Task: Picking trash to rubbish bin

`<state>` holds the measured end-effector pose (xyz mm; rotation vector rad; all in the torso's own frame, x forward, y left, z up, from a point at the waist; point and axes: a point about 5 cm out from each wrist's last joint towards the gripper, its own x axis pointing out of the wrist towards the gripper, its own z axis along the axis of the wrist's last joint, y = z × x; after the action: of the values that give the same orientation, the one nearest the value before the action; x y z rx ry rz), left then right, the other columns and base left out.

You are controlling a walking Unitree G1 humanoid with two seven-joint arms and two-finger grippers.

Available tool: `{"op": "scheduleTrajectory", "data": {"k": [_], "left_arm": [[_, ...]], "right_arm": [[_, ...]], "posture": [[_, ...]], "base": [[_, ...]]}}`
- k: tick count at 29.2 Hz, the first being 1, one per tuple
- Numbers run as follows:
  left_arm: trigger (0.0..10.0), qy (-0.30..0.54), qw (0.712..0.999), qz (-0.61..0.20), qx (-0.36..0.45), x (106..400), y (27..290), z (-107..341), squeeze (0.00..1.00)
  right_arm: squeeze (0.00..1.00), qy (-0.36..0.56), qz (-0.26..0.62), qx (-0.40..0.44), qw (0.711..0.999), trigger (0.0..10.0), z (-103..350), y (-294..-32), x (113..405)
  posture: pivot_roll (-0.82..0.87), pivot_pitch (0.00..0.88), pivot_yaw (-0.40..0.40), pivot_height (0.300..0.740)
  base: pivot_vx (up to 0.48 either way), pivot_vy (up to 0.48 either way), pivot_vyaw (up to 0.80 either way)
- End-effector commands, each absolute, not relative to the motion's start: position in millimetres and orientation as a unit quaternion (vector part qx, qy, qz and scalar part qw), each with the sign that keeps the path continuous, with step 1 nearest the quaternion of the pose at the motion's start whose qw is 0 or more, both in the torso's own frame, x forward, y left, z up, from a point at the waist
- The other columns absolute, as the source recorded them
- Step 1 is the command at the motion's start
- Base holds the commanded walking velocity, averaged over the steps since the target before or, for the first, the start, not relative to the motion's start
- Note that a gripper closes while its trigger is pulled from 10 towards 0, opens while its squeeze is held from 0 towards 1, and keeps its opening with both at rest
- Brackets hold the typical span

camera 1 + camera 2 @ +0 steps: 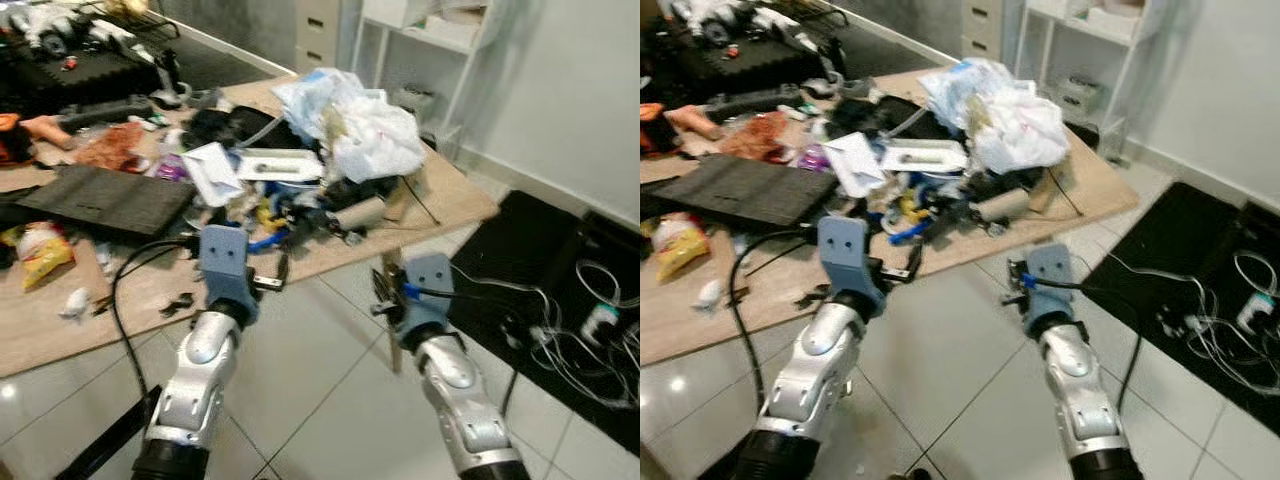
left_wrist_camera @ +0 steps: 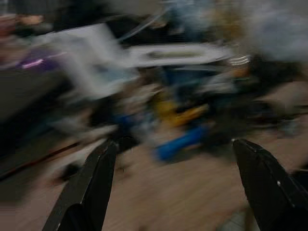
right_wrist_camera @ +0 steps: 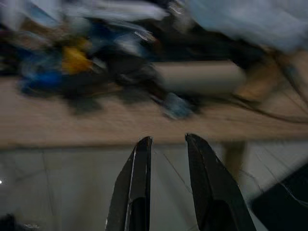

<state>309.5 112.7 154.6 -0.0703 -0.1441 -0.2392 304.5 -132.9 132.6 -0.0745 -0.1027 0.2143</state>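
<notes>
**Now at the cluttered table edge, both grippers empty**

Landmark: light wooden table (image 1: 455,205), low, standing on pale floor tiles (image 1: 320,370), its top covered in mixed trash and gear.

- Left gripper (image 2: 175,185): held just over the near edge of the table, facing the heap. Fingers (image 2: 89,185) spread wide apart, nothing between them. Wrist view is blurred.
- Right gripper (image 3: 166,180): off the near edge of the table, over the floor tiles, level with the table's front leg. Fingers (image 3: 134,183) drawn nearly together with a thin gap, holding nothing.
- Trash heap: crumpled white plastic bag (image 1: 375,135) sits highest, toward the far right part of the table. Just nearer than it, a pale cardboard tube (image 1: 360,213) lies on its side close to the table's near edge; it also shows ahead of the right gripper's fingers.
- Beside the tube, toward the table's middle, a tangle of small blue and yellow scraps (image 1: 270,225), too blurred to identify.
- White paper envelope (image 1: 212,170) rests on the heap behind those scraps.
- Flat black textured mat (image 1: 110,200) lies on the table's left part; a yellow snack wrapper (image 1: 45,258) sits at its near side.
- Beyond the table's right end, a black floor mat (image 1: 545,260) carries loose white cables (image 1: 590,330).
- White shelving unit (image 1: 430,60) stands behind the table against the wall.
</notes>
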Motion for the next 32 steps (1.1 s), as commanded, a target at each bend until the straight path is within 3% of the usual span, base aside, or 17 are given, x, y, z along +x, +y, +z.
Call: {"op": "scheduleTrajectory", "data": {"k": [1,32], "left_arm": [[10.0,-0.061,0.99,-0.123,-0.033,306.9,111.4,149.3,0.0],[10.0,-0.059,0.99,-0.127,-0.031,304.9,111.3,148.4,0.0]], "right_arm": [[0.0,-0.036,0.11,-0.039,0.993,10.0,124.4,-132.5,300.5],[0.0,-0.037,0.119,-0.038,0.991,10.0,123.3,-129.6,299.4]], "posture": [[-0.03,0.139,-0.004,0.74],[-0.03,0.117,0.001,0.74]], "base": [[0.0,0.0,0.8],[0.0,0.0,0.8]]}}
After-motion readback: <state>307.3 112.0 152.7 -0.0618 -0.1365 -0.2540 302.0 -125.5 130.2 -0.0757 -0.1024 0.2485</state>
